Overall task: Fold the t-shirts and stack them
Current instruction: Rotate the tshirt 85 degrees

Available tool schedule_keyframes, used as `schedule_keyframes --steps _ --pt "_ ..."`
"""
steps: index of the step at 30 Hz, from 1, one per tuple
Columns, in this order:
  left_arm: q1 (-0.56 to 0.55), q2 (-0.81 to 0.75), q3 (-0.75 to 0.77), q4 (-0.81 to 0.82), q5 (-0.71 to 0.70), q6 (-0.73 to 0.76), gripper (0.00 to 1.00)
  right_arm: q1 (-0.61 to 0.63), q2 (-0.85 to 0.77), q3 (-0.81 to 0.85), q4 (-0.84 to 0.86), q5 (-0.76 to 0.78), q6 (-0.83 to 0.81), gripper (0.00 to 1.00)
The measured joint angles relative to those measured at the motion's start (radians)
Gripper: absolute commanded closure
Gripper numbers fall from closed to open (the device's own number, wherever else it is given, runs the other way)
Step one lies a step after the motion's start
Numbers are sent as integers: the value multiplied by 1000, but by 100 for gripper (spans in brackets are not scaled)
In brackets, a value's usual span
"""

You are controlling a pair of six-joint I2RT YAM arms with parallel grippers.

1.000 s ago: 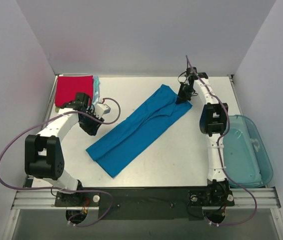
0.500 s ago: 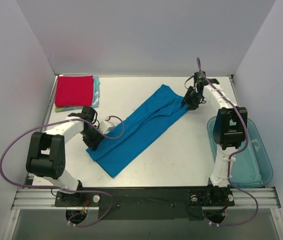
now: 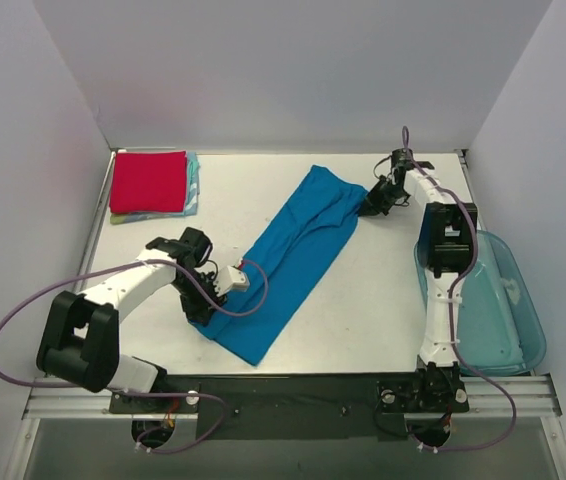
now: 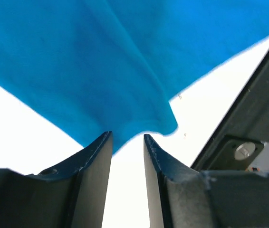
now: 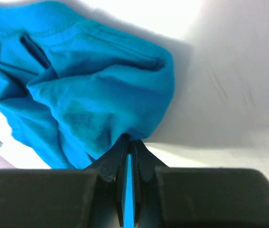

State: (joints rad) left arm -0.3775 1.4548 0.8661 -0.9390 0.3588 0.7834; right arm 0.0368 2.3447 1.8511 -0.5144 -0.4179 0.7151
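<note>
A bright blue t-shirt (image 3: 288, 255) lies folded lengthwise in a long diagonal strip on the table. My right gripper (image 3: 367, 207) is shut on its far right corner, and the cloth (image 5: 91, 95) bunches at the pinched tips (image 5: 129, 142). My left gripper (image 3: 204, 312) is open at the strip's near left edge. In the left wrist view the cloth's edge (image 4: 125, 71) lies just beyond the open fingertips (image 4: 126, 139). A folded red t-shirt (image 3: 148, 181) tops a stack at the far left, with a light teal one (image 3: 193, 184) and a yellowish one (image 3: 135, 216) showing under it.
A translucent blue plastic bin (image 3: 485, 300) sits at the right edge beside the right arm. White walls enclose the table on three sides. The black rail (image 3: 293, 395) with the arm bases runs along the near edge.
My left arm has swung from the red stack to the blue shirt's near left edge. The right gripper has taken a new hold, and the strip has turned steeper, its near end shifting right.
</note>
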Motion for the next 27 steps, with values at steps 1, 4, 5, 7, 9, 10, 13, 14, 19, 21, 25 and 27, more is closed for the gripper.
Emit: schedule_keyframes --steps 1,4,5,7,9,10,13,14,19,21,25,27 --pt "2 -20 0 -25 -3 18 54 -6 28 42 3 -26 13 100" --pt "7 -93 0 -94 -10 69 53 -19 141 211 35 -70 56 100" --pt "7 -118 0 -117 -10 85 53 -24 180 275 55 -80 74 100" --pt "7 -153 0 -156 -3 106 53 -25 256 379 117 -103 116 96" --pt "6 -164 0 -176 7 124 52 -25 321 451 199 -137 171 78" --pt "6 -167 0 -177 13 135 52 -26 341 472 233 -157 195 71" --pt "6 -192 0 -167 35 183 51 -34 344 462 299 -193 228 61" --pt "6 -207 0 -159 47 203 49 -37 323 420 328 -198 230 56" --pt "6 -287 -40 -33 145 389 41 -53 138 202 272 -127 164 49" --pt "6 -304 -100 57 187 496 39 -55 33 110 220 -77 110 49" --pt "4 -237 -194 196 222 655 36 -7 -236 -123 125 2 -11 49" --pt "-1 -166 -192 241 232 714 30 59 -384 -263 93 11 -65 49"
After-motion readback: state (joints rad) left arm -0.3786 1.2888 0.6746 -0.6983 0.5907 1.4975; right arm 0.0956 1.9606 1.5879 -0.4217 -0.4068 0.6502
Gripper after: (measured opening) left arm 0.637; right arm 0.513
